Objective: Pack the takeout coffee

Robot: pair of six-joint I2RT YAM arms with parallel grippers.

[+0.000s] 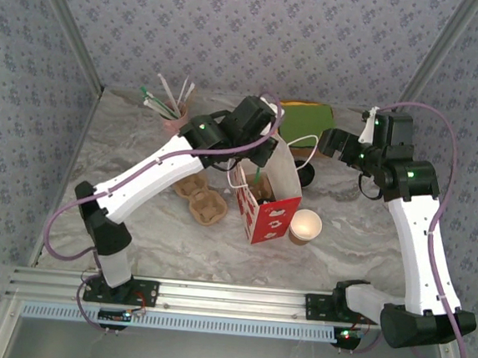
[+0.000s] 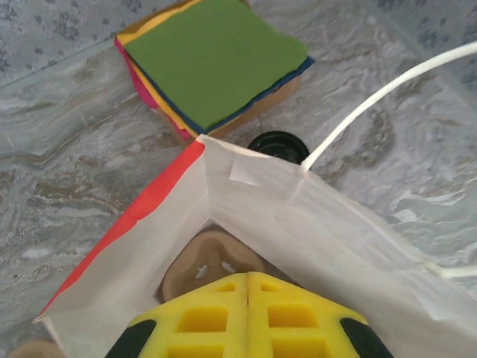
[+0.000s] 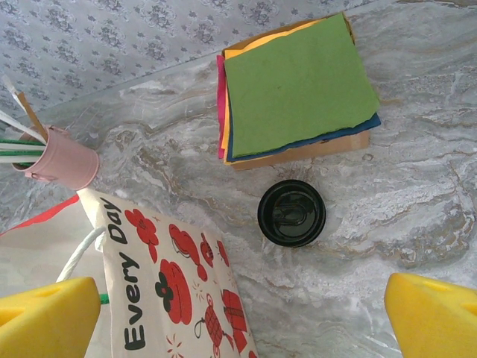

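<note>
A white paper bag point(image 1: 274, 211) with red print stands open mid-table. My left gripper point(image 1: 262, 152) hovers at its mouth, its yellow fingers point(image 2: 201, 321) pressed together with a green straw between them. Below them, inside the bag point(image 2: 313, 224), lies a brown moulded cup carrier point(image 2: 209, 257). The lidded takeout coffee is partly hidden from view. A separate black round lid point(image 3: 291, 212) lies on the marble just behind the bag point(image 3: 171, 283). My right gripper point(image 3: 238, 317) hangs above that lid point(image 1: 307, 177), wide open and empty. A lidless brown cup point(image 1: 305, 227) stands right of the bag.
A stack of coloured napkins point(image 1: 307, 118), green on top, sits at the back. A pink cup of straws point(image 1: 175, 121) stands back left. Another brown cup carrier point(image 1: 203, 201) lies left of the bag. Patterned walls close in the table.
</note>
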